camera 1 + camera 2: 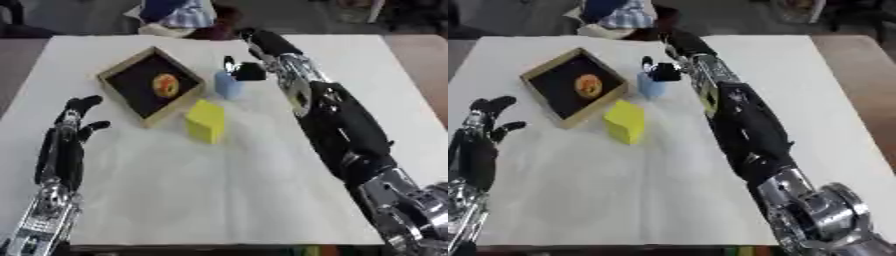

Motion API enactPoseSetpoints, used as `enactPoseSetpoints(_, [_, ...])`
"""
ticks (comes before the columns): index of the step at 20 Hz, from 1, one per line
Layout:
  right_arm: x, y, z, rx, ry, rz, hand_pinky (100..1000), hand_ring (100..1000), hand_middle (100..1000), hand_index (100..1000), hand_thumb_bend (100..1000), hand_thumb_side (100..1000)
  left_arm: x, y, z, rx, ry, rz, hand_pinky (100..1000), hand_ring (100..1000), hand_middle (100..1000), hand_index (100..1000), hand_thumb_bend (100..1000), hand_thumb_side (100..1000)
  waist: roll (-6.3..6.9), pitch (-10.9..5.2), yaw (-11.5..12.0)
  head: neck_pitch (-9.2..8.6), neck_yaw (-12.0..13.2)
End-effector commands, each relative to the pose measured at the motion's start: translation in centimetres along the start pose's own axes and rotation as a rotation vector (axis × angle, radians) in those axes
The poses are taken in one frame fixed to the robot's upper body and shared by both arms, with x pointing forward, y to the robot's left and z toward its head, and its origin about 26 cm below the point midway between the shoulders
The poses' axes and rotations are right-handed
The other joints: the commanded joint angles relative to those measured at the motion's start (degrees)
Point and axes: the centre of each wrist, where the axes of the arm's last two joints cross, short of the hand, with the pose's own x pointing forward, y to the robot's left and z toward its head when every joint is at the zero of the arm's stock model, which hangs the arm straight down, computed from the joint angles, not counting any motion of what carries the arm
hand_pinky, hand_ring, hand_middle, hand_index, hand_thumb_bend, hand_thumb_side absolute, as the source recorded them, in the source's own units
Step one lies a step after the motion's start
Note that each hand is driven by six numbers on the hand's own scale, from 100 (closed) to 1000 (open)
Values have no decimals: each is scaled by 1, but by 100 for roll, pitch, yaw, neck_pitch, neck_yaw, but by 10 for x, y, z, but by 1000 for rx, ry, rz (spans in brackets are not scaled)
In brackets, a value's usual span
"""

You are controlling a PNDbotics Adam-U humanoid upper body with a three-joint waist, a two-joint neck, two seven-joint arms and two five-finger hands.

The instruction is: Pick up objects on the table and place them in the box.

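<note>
My right hand [248,70] hovers open over the blue cube [228,86] directly beneath; left hand [77,125] idles open, far off.

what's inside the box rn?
One round orange-yellow object lies on the dark floor of the box. The near wall hides a strip of floor along it, so anything low there can't be seen.
</note>
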Motion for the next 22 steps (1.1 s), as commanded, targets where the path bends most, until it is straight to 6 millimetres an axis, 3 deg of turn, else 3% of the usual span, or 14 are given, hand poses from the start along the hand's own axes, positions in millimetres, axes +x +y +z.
enactPoseSetpoints(1, [4, -7, -2, -16, 15, 40, 860, 901, 945, 1000, 100, 690, 8, 0, -5, -14, -30, -6, 724, 984, 770, 785, 100, 944, 61, -119, 19, 27, -27])
enactPoseSetpoints(17, [20, 22, -2, 6, 36, 55, 870, 924, 945, 1000, 100, 736, 9, -2, -7, -21, -36, 0, 725, 986, 770, 785, 100, 944, 128, -81, 52, 27, -81])
enactPoseSetpoints(22, [13, 23, 0, -18, 72, 101, 884, 946, 951, 1000, 114, 718, 10, -2, -7, -24, -36, -1, 725, 986, 770, 785, 100, 944, 126, -72, 71, 27, -99])
